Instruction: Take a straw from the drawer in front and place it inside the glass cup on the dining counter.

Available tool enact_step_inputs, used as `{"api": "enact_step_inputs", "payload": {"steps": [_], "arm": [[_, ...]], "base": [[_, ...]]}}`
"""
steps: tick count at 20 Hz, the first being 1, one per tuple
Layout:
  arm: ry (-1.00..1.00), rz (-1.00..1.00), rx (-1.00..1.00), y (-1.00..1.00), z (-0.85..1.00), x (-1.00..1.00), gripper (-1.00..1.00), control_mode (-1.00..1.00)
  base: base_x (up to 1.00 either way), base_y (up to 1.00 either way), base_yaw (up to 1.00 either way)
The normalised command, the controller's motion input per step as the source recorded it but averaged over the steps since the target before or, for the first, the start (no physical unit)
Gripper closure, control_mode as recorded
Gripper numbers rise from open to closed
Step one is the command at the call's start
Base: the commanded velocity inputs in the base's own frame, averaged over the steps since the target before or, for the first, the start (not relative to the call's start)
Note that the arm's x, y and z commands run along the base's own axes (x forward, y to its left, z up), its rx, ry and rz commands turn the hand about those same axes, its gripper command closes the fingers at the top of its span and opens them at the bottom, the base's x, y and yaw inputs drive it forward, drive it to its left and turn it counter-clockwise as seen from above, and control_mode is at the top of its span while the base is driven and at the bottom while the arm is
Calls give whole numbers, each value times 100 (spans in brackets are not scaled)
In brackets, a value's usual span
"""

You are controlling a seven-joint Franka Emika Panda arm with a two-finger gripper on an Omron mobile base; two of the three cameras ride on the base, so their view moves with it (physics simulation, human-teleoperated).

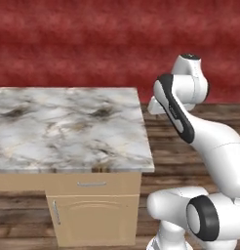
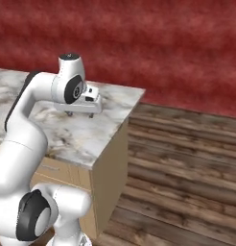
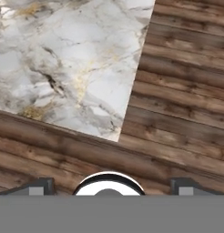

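- Since nothing's between my fingers, the gripper (image 2: pixel 80 114) is just hanging with its jaws spread wide, pointing down over the floor just off the counter's near right corner.
- From the hand view I'm looking at the counter's corner with plank floor (image 3: pixel 177 91) past it, so I'm up high, not down at handle level.
- Drawer (image 1: pixel 92 184) sits right under the slab on the near side, shut flush, with its silver handle (image 1: pixel 91 184) running left-right. My guess is that's why the jaws are open: ready to hook that bar.
- Straw: I reckon it's inside that shut drawer, so I can't tell which way it points or how its long axis lies. Wide shallow drawer, so lying flat seems likely.
- Cabinet door (image 1: pixel 92 219) below it is shut too.
- Next up, I'd say: drop low and get the drawer open.
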Motion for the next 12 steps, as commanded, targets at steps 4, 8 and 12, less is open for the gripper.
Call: {"api": "enact_step_inputs", "payload": {"steps": [4,8,12], "arm": [[0,0,0,0,0,0,-100,100],[0,0,0,0,0,0,-100,100],[0,0,0,0,0,0,-100,100]], "base": [[0,-73,40],[0,-65,44],[8,-57,44]]}}
